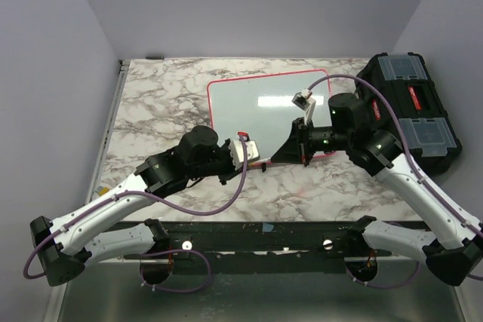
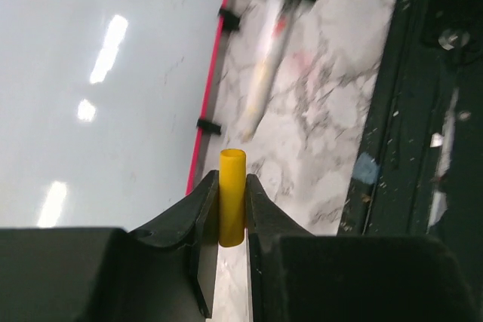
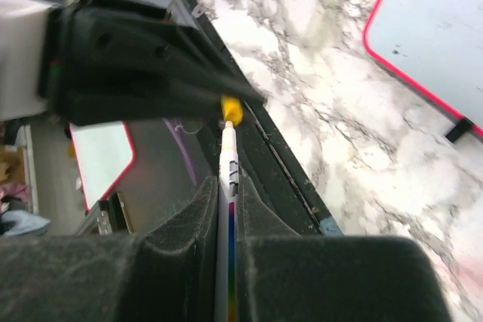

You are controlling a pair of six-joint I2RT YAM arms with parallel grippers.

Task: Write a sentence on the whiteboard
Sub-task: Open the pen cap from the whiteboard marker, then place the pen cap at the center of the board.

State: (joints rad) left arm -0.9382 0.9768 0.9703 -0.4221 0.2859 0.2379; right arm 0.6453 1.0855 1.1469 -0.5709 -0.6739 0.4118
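My left end effector [image 2: 232, 186] is clenched on a short yellow cap [image 2: 232, 197], which stands up between the two fingers with its open end pointing away from me. My right end effector [image 3: 226, 203] is clamped on a white marker [image 3: 226, 254] with a coloured stripe along its barrel. The marker's front end points at the cap and sits just in front of it; I cannot tell whether the two touch. Both end effectors meet nose to nose over the marble table [image 1: 151, 103], just off the near edge of the whiteboard [image 1: 256, 107]. The whiteboard lies flat in the middle of the table, its pink-red rim all around and two small black clips [image 2: 209, 126] on the edge nearest me. A black toolbox [image 1: 411, 111] sits at the table's right side, beside the board.
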